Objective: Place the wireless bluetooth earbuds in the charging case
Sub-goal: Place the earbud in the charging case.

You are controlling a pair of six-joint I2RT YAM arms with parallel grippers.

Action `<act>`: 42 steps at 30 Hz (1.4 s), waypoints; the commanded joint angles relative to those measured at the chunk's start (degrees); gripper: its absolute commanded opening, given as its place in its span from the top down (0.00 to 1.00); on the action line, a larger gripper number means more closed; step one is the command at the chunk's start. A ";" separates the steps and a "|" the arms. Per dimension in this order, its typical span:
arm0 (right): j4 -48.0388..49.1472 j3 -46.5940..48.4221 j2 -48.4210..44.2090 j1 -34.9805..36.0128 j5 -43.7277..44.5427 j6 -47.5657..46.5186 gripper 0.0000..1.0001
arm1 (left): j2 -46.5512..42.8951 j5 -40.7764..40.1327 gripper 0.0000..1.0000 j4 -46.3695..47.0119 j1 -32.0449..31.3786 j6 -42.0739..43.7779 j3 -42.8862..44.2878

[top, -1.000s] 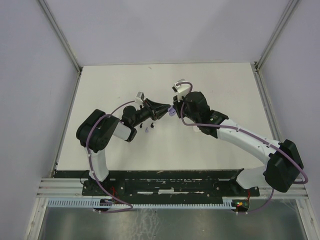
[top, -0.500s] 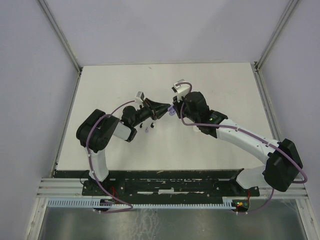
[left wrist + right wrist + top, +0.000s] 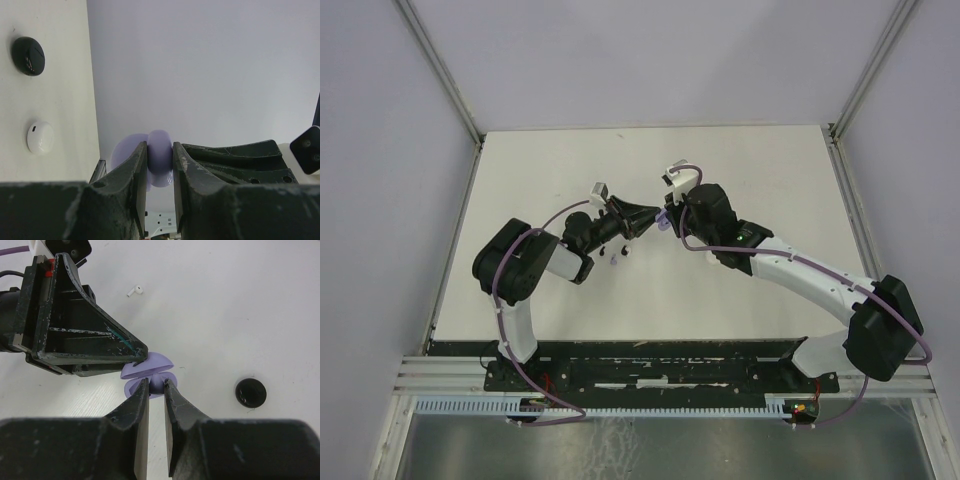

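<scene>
Slip risk: left gripper is pinched nearly shut on one half of the lilac case, right gripper likewise on a lilac earbud at the open case, both mid-air. Uneven pull could twist it loose or overstrain the lid — white earbud lies on the table, well apart.

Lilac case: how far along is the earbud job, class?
Done: no bud visibly seated. In hand: left jaws grip the lilac case, its halves parted, right jaws a lilac earbud. Left: a white bud lies loose on the table; the black case and white case sit untouched.
</scene>
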 commanded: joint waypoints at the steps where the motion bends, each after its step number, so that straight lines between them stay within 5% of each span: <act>1: 0.91 1.61 0.30 0.02 0.36 -0.02 0.84 | -2.34 -1.29 0.97 3.52 -0.24 -0.88 1.24; 26: -0.04 2.54 1.57 0.03 0.55 0.41 0.83 | -4.37 -1.60 0.97 2.08 -0.26 1.75 1.88; 35: -0.17 2.86 1.84 0.02 2.85 1.47 0.65 | -4.55 -1.44 0.97 2.70 -0.25 1.44 1.32; 42: 0.12 2.66 1.55 -0.02 4.47 1.75 0.61 | -4.53 -1.53 0.97 3.00 -0.25 1.31 1.09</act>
